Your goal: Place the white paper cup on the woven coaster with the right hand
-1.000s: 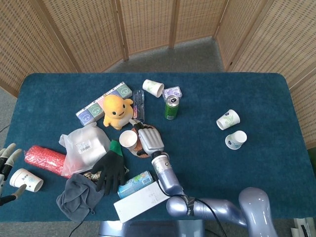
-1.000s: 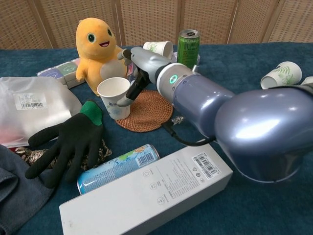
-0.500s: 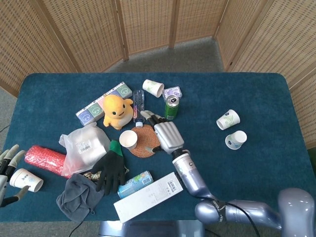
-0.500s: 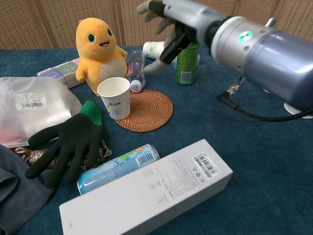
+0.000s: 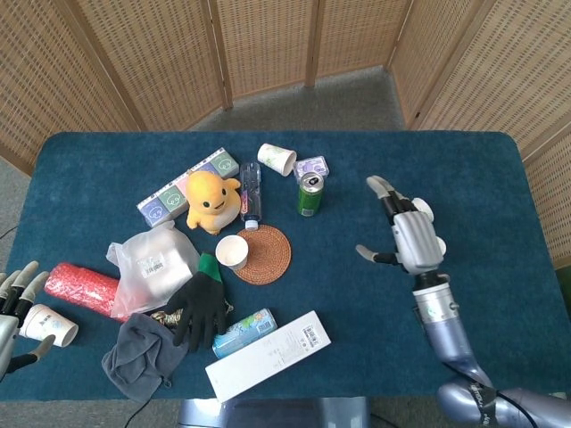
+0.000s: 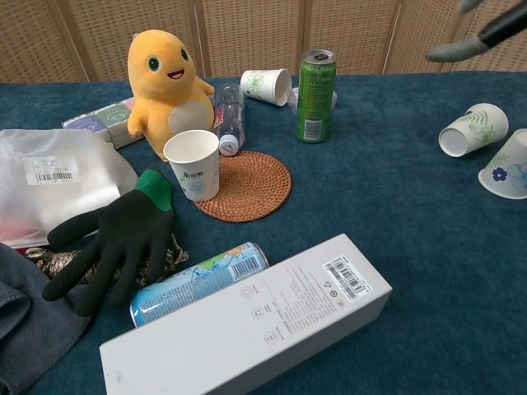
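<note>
A white paper cup [image 5: 232,252] [image 6: 192,164] stands upright, mouth up, at the left rim of the round woven coaster [image 5: 264,255] [image 6: 249,186]. Nothing sits on the coaster's middle. My right hand [image 5: 407,237] hovers far to the right of both, fingers spread and holding nothing. In the chest view only its fingertips [image 6: 469,39] show at the top right corner. My left hand [image 5: 15,300] is at the table's front left edge, fingers apart, beside another paper cup [image 5: 47,325] lying on its side.
A yellow plush toy [image 5: 212,200], a water bottle [image 5: 250,190] and a green can [image 5: 309,194] are behind the coaster. A black glove [image 6: 115,241], a blue can [image 6: 198,281] and a white box [image 6: 247,325] lie in front. Two more cups [image 6: 462,129] [image 6: 505,164] sit at the right.
My right hand has left the coaster and cup, risen and swung far to the right, fingers spread. The cup stays upright at the coaster's left rim. The left hand has barely shifted.
</note>
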